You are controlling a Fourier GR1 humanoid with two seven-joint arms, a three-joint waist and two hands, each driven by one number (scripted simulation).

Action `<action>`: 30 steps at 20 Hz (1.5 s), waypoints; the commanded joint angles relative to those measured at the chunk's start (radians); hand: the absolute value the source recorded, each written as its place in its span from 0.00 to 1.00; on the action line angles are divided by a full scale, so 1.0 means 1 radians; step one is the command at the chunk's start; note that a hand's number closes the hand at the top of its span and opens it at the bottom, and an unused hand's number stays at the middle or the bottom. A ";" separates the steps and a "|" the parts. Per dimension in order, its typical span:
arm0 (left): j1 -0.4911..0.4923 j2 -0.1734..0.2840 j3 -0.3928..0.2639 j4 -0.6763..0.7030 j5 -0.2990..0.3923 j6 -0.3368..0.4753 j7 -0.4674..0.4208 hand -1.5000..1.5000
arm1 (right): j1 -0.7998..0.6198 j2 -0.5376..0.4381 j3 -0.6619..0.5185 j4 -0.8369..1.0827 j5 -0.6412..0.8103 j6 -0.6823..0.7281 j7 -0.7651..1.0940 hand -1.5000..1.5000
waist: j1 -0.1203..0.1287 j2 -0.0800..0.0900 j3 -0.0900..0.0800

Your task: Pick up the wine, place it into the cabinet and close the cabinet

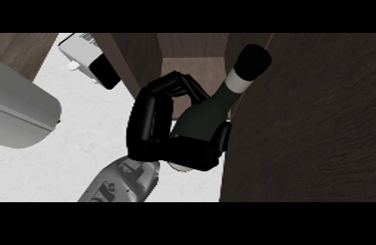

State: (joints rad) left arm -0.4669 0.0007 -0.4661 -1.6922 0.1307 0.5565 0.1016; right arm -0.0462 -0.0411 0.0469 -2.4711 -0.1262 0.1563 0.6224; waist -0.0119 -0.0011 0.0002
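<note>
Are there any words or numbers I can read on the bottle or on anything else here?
None can be read.
Dark green wine bottle with pale neck band: no lettering shows.
White appliance with black front: grey stripes at its top, too blurred to read.
Grey forearm: dark marks, too small to read.

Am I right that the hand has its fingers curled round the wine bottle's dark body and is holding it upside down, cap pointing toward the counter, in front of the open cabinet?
Not quite: the head view shows the wine bottle held cap-up, tilted toward the open cabinet, not upside down. The rest holds: the hand has its fingers curled round the bottle's dark body.
</note>
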 commanded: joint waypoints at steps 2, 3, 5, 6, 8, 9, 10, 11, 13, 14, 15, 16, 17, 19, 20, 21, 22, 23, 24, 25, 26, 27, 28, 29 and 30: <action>-0.071 -0.001 -0.020 0.065 -0.018 0.073 0.006 1.00 | 0.092 -0.019 -0.069 -0.092 -0.136 0.047 -0.032 0.00 | -0.001 0.000 0.001; -0.061 -0.001 0.033 0.076 -0.017 0.023 -0.018 1.00 | 0.081 -0.020 -0.034 -0.155 -0.114 0.025 0.041 0.00 | 0.000 0.000 0.000; -0.078 -0.001 -0.022 0.134 0.012 0.064 -0.070 1.00 | 0.000 -0.026 -0.063 -0.129 -0.122 -0.011 0.082 0.00 | -0.001 0.001 0.000; -0.154 -0.001 0.014 0.165 0.004 0.077 -0.027 1.00 | 0.054 -0.027 -0.077 -0.099 -0.136 0.040 -0.007 0.00 | -0.003 0.001 0.000; -0.096 -0.001 -0.041 0.171 0.021 0.117 -0.105 1.00 | 0.012 -0.022 -0.048 -0.129 -0.099 -0.001 0.075 0.00 | -0.003 0.001 0.000; -0.174 -0.001 -0.046 0.214 0.040 0.158 -0.070 1.00 | 0.014 -0.008 -0.024 -0.086 -0.075 0.009 0.034 0.00 | -0.004 0.001 0.000; -0.117 -0.001 -0.041 0.156 0.061 0.144 -0.078 1.00 | 0.061 -0.002 -0.015 -0.132 -0.077 0.016 0.032 0.00 | -0.002 0.000 0.000; -0.158 -0.001 -0.008 0.232 0.085 0.120 -0.125 1.00 | 0.003 0.014 0.034 -0.075 -0.009 -0.004 0.022 0.00 | 0.000 0.002 -0.001; -0.112 -0.001 -0.034 0.232 0.136 0.120 -0.163 1.00 | -0.044 -0.025 -0.044 -0.096 -0.087 -0.014 0.079 0.00 | -0.001 0.002 -0.001; -0.162 -0.001 -0.014 0.227 0.143 0.144 -0.116 1.00 | -0.059 -0.023 -0.041 -0.087 -0.086 -0.024 0.095 0.00 | 0.001 0.001 0.000; -0.142 -0.001 -0.035 0.233 0.148 0.149 -0.135 1.00 | 0.031 -0.015 -0.066 -0.050 -0.091 0.032 -0.031 0.00 | 0.000 0.001 0.000; -0.078 -0.001 -0.011 0.182 0.132 0.116 -0.157 1.00 | 0.062 0.008 0.015 -0.113 -0.037 0.020 0.006 0.00 | 0.003 0.000 0.000; -0.061 -0.001 -0.054 0.238 0.168 0.160 -0.245 1.00 | -0.001 -0.026 -0.018 -0.148 -0.085 -0.004 0.101 0.00 | -0.003 0.001 -0.001; -0.104 -0.001 -0.046 0.278 0.190 0.169 -0.258 1.00 | 0.020 -0.030 -0.072 -0.098 -0.136 0.023 0.039 0.00 | -0.003 0.001 0.000; -0.056 -0.001 -0.072 0.264 0.205 0.161 -0.285 1.00 | 0.059 0.018 0.013 -0.090 -0.031 0.016 -0.016 0.00 | -0.001 0.001 0.000; -0.071 -0.001 -0.052 0.292 0.196 0.135 -0.282 1.00 | -0.018 -0.019 -0.029 -0.113 -0.067 -0.019 0.090 0.00 | 0.002 0.001 -0.001; -0.025 0.025 -0.011 0.260 0.164 0.074 -0.258 1.00 | 0.057 -0.020 -0.044 -0.177 -0.123 0.004 0.084 0.00 | 0.002 -0.001 0.000; -0.049 0.000 -0.041 0.314 0.168 0.126 -0.299 1.00 | -0.034 -0.028 -0.043 -0.078 -0.072 -0.006 0.063 0.00 | 0.004 0.001 0.000; -0.043 0.000 -0.028 0.306 0.156 0.096 -0.281 1.00 | 0.036 -0.017 -0.029 -0.180 -0.091 -0.006 0.085 0.00 | 0.000 -0.001 0.000; -0.045 0.019 -0.010 0.361 0.125 0.084 -0.308 1.00 | -0.003 -0.016 0.008 -0.173 -0.052 -0.024 0.118 0.00 | 0.000 0.000 -0.001; -0.039 0.000 -0.036 0.413 0.151 0.104 -0.382 1.00 | -0.040 -0.031 -0.049 -0.099 -0.092 -0.012 0.078 0.00 | -0.001 0.002 -0.001; -0.103 0.000 -0.028 0.446 0.167 0.117 -0.350 1.00 | 0.018 -0.017 -0.040 -0.092 -0.079 0.011 0.019 0.00 | -0.004 0.002 0.000; -0.064 0.000 -0.040 0.469 0.157 0.112 -0.390 1.00 | 0.025 -0.001 -0.005 -0.051 -0.045 0.019 -0.014 0.00 | -0.001 0.002 0.000; -0.080 0.000 -0.026 0.469 0.161 0.093 -0.383 1.00 | -0.007 0.000 0.011 -0.107 -0.009 -0.024 0.055 0.00 | 0.001 0.001 -0.001; -0.098 -0.001 -0.025 0.505 0.165 0.094 -0.415 1.00 | 0.016 -0.030 -0.051 -0.111 -0.099 0.010 0.046 0.00 | -0.003 0.002 0.000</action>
State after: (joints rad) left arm -0.5410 0.0025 -0.4952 -1.2718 0.2904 0.6603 -0.2526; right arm -0.0643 -0.0557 0.0314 -2.4724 -0.1282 0.1597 0.6298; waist -0.0129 0.0003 -0.0002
